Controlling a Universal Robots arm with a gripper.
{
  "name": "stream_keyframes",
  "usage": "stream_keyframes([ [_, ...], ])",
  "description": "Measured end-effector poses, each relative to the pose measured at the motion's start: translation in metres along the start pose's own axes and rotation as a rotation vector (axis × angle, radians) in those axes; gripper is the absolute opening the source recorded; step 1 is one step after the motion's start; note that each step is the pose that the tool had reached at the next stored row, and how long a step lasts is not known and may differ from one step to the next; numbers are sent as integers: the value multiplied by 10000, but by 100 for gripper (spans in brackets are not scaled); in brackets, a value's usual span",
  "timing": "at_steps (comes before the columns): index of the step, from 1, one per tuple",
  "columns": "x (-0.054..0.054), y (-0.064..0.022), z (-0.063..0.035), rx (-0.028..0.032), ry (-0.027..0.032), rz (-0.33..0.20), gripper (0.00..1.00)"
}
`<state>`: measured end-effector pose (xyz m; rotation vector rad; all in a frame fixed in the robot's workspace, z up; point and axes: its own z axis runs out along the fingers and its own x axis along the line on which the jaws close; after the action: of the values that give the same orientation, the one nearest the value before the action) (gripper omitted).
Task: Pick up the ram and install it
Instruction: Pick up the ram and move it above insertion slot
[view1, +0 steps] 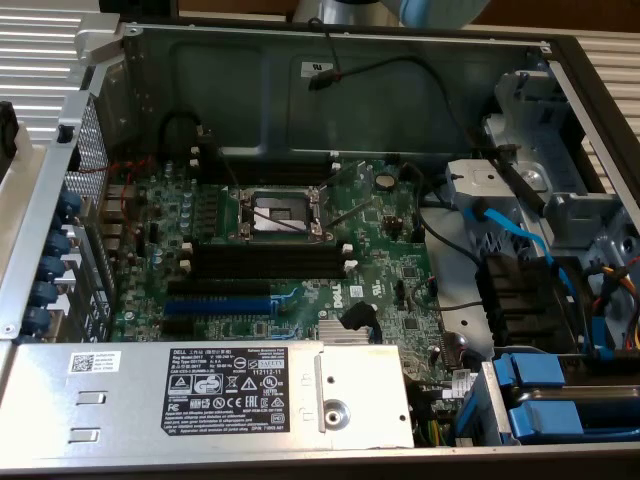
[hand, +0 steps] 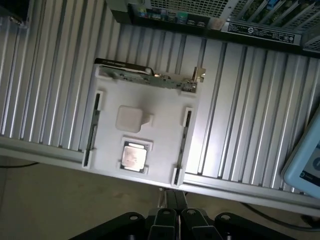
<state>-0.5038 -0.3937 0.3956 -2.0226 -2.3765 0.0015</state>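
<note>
In the wrist view the ram (hand: 146, 75) is a long thin dark stick lying on edge along each side of a white holder tray (hand: 160, 115). The tray rests on a ribbed metal table. My gripper (hand: 172, 199) hovers high by the tray's near edge, close in view to the lower end of the right-hand ram stick, its dark fingers (hand: 167, 200) pressed together with nothing between them. In the exterior view the open computer case shows the green motherboard (view1: 380, 270) with long black memory slots (view1: 265, 260) that have white end clips.
A square processor chip (hand: 134, 156) sits in a pocket of the tray, near a raised white block (hand: 131, 118). Narrow dark ram sticks run along the tray's sides. The case holds a blue slot (view1: 220, 300), a processor socket (view1: 280, 215), blue cables (view1: 520, 240) and a power supply (view1: 200, 385).
</note>
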Motion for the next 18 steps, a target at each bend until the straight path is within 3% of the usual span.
stream_keyframes([
  [18,-182,-25,283,-16,15,1084,10],
])
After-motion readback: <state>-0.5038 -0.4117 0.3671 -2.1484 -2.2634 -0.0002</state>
